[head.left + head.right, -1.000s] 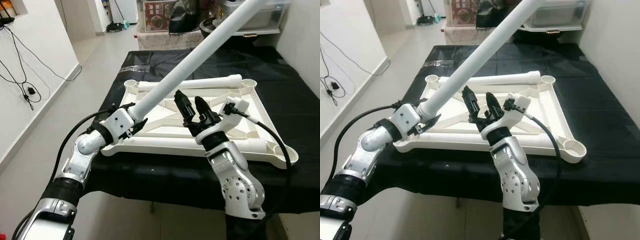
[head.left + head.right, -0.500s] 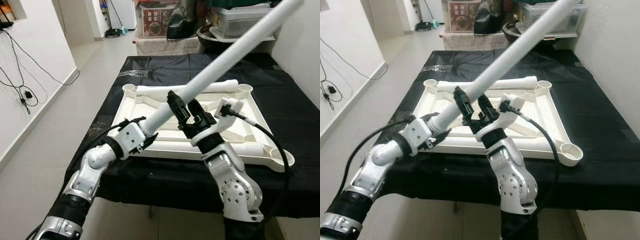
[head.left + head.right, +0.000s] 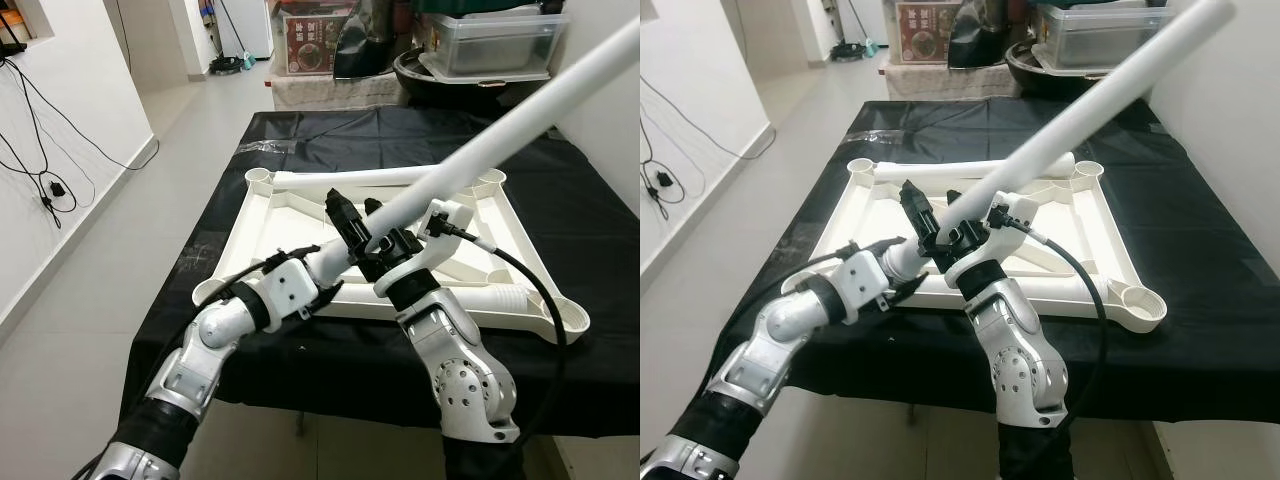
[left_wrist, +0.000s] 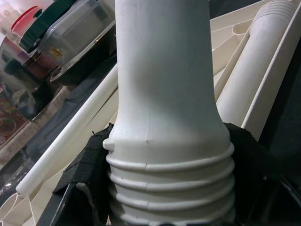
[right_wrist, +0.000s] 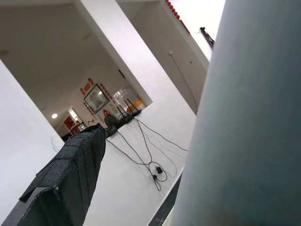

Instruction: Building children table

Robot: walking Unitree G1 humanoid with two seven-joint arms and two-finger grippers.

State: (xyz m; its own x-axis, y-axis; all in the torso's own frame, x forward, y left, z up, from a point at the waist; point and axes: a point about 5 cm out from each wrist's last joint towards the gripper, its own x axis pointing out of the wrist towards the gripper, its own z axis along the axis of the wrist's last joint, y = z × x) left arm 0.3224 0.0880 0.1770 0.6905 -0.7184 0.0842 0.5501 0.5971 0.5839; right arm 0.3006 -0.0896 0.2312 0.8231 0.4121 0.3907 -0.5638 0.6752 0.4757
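An upside-down white tabletop (image 3: 262,222) lies on a table draped in black cloth (image 3: 585,215). My left gripper (image 3: 326,266) is shut on the threaded end of a long white table leg (image 3: 500,125), which slants up and to the right over the tabletop. In the left wrist view the leg's threaded end (image 4: 169,174) sits between black pads (image 4: 87,176). My right gripper (image 3: 362,228) is open around the same leg just above the left gripper. One black finger (image 5: 70,174) stands apart from the leg (image 5: 249,122) in the right wrist view. Two more legs lie on the tabletop: a back leg (image 3: 370,178) and a front-right leg (image 3: 492,297).
An open corner socket (image 3: 572,321) sticks out at the tabletop's near right. Boxes and plastic containers (image 3: 485,40) stand behind the table. White walls flank both sides, with cables (image 3: 50,185) hanging on the left one. Tiled floor (image 3: 120,280) lies to the left.
The left gripper has carried the leg's lower end rightward, and the leg has come to lie between the right gripper's fingers. The camera has also shifted a little.
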